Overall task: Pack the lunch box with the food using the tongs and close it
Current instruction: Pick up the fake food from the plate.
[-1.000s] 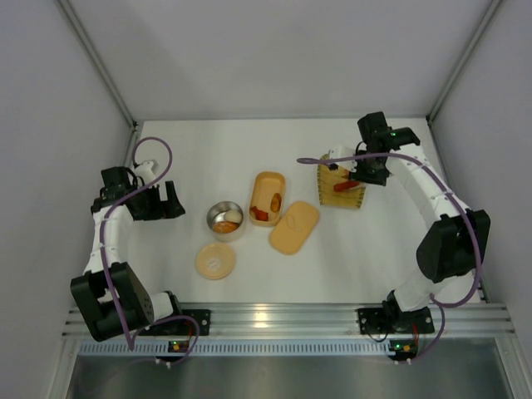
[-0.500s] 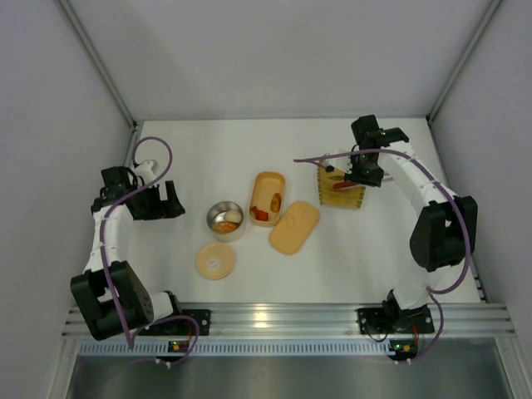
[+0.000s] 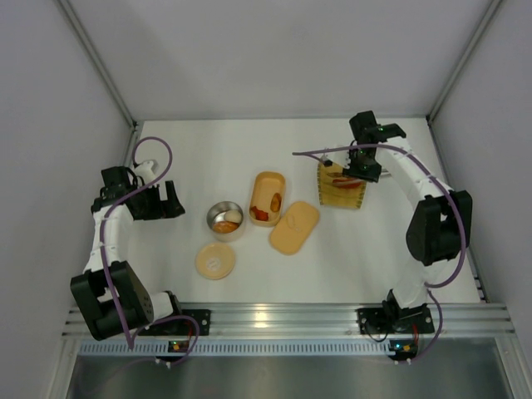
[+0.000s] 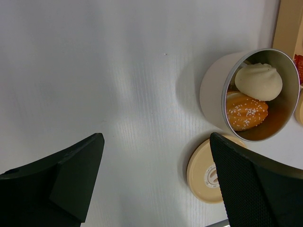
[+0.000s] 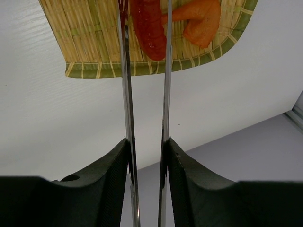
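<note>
The right fingers have shifted back over the woven tray, clamping the tongs narrower around a red sausage chunk, seemingly bound for the open lunch box. The left fingers gape empty near the steel tin.

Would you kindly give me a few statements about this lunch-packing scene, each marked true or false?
1. The right gripper is shut on the tongs. True.
2. The lunch box is closed by its lid. False: the lid lies on the table beside the open box.
3. The steel tin holds a white ball and an orange piece. True.
4. The left gripper holds the tan lid. False: its jaws are open and empty; the tan lid lies on the table.
5. A red piece lies on the woven tray. True.
</note>
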Available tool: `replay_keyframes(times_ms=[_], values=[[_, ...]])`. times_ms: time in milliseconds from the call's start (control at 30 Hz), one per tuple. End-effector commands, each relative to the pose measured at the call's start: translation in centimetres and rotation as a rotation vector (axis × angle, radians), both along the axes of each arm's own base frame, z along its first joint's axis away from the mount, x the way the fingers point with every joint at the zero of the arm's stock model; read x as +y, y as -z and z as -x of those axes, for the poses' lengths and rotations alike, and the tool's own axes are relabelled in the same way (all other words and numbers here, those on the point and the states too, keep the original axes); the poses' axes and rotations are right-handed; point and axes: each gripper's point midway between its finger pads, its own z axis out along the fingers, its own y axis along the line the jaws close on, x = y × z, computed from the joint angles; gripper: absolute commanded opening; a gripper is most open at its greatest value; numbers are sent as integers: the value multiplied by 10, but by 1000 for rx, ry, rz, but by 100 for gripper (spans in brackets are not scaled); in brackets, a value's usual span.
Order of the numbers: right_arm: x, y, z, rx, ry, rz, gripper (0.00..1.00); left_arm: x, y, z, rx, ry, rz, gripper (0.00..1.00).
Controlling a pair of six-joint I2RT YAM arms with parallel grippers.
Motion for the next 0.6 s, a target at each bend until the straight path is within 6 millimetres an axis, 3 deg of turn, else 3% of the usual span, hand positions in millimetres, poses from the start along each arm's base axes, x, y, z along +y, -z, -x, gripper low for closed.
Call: replay_keyframes(times_ms=[0, 267, 567], values=[[-2, -23, -6, -42, 22, -36, 36, 3, -2, -6, -34, 7, -11, 98], [-22, -15, 7, 38, 70, -32, 39, 3, -3, -5, -35, 10, -9, 98], [-30, -2, 13, 97, 108, -45, 38, 3, -2, -5, -33, 9, -10, 98]])
